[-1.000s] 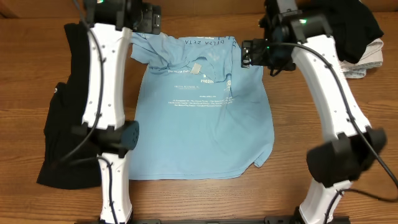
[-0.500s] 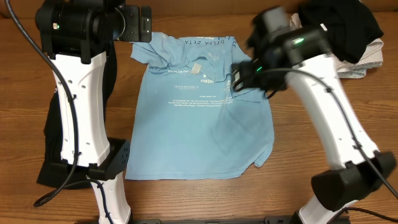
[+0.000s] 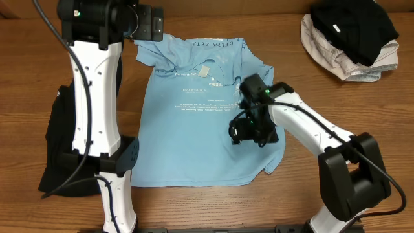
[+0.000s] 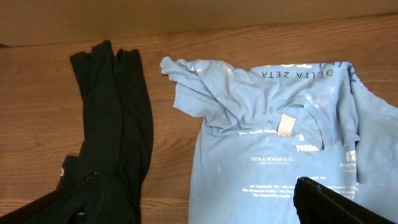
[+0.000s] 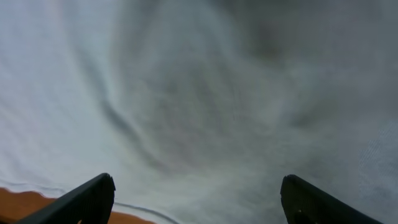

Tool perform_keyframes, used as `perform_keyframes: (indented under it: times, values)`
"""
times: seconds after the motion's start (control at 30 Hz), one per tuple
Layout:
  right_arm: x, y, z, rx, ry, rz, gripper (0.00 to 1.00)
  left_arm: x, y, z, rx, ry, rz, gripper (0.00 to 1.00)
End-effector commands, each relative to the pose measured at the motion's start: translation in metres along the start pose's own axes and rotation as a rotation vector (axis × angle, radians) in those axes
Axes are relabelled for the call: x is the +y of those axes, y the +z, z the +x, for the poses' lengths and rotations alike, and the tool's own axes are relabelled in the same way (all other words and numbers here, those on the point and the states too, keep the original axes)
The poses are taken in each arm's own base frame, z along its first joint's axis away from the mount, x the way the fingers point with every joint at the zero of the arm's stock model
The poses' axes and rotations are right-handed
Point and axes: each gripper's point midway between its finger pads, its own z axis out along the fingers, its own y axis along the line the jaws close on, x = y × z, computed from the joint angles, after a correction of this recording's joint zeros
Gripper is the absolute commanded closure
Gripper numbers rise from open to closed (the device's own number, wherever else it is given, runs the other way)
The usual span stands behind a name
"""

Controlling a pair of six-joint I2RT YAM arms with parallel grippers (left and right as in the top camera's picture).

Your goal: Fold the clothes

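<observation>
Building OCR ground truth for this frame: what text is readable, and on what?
"DELTA ZETA": on the shirt, above the neck label in the left wrist view.
The white print below that label: only partly readable.
The neck label itself: nothing legible.

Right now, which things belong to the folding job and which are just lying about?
In hand: light blue T-shirt, spread out; right gripper, open over its right side.
Lying about: black garment at left; heap of black and pale clothes, far right, maybe waiting.
</observation>
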Motion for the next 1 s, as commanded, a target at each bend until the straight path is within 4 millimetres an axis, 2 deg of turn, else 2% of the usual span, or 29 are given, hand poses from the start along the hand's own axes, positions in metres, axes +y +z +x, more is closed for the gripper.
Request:
perform_keyframes:
  times: [0.0, 0.23, 0.5, 0.73, 0.97]
  values:
    - [-0.014, 0.011, 0.009, 0.029, 0.094, -0.012, 0.11, -0.003, 0.017, 0.002, 0.027, 0.014, 0.002, 0.00]
    - [-0.053, 0.023, 0.016, 0.055, 0.251, -0.025, 0.12, -0.009, 0.051, 0.011, 0.097, 0.023, 0.003, 0.00]
    - [-0.117, 0.012, 0.007, 0.026, 0.513, -0.058, 0.12, -0.011, 0.069, 0.017, 0.134, 0.029, -0.001, 0.00]
    - [-0.210, -0.004, -0.003, -0.111, 0.782, -0.056, 0.16, -0.011, 0.069, 0.017, 0.135, 0.033, -0.001, 0.00]
    - [-0.294, -0.024, 0.004, -0.266, 1.036, -0.110, 0.16, -0.012, 0.077, 0.021, 0.157, 0.066, -0.001, 0.00]
